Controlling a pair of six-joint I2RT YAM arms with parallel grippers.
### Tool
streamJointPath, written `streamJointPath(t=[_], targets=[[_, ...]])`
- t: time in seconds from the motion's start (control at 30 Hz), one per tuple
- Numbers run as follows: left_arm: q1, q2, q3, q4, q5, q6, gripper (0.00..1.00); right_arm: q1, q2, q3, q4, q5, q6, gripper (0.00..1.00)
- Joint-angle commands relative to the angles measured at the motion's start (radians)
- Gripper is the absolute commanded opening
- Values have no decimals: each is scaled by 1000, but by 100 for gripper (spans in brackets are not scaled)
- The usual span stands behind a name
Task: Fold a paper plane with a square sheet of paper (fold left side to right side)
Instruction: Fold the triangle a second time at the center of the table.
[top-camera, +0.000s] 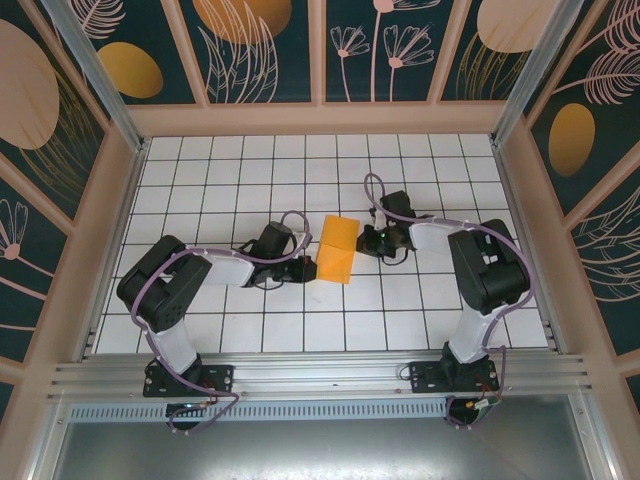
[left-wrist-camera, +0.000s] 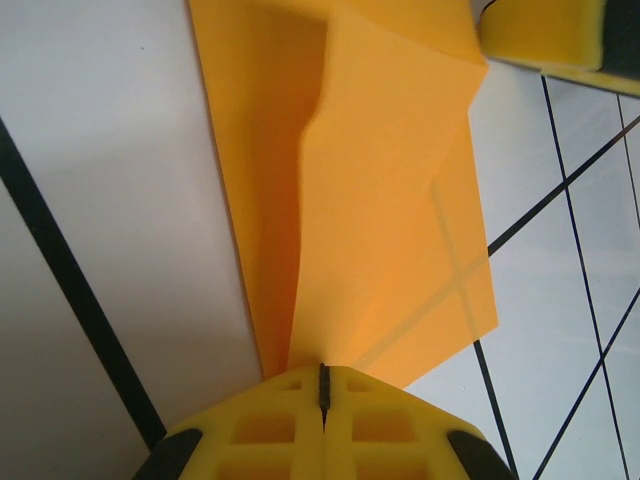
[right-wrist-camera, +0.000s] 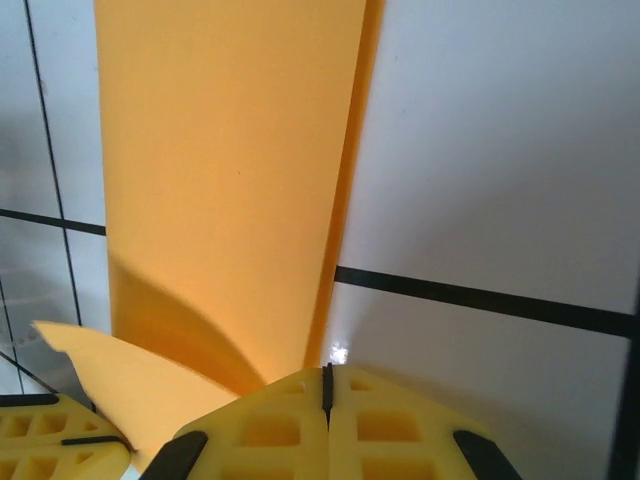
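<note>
At counter (top-camera: 250, 170) centre: left pincer (left-wrist-camera: 323, 376) clamped shut on paper (left-wrist-camera: 385, 200) edge; right pincer (right-wrist-camera: 326, 376) shut beside opposite edge.

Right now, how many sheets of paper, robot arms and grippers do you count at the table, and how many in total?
Orange sheet of paper: 1
Robot arms: 2, left arm and right arm
Yellow grippers: 2, left gripper and right gripper
Total: 5
</note>
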Motion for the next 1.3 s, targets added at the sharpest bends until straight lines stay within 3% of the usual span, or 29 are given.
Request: streamJointPath(t=[0.0, 0.27, 0.7, 0.9, 1.27], targets=[[3, 10, -37, -97, -50, 12, 0, 19, -87, -4, -17, 3, -9, 0], [4, -2, -31, -101, -49, 12, 0, 120, -27, -21, 64, -70, 55, 0], [3, -30, 5, -110, -17, 3, 0, 101, 93, 22, 12, -40, 61, 0], [4, -57, 77, -104, 71, -9, 0, 90, 91, 11, -28, -35, 49, 0], [2, 97, 217, -115, 175, 41, 0, 89, 98, 16, -37, -46, 41, 0]])
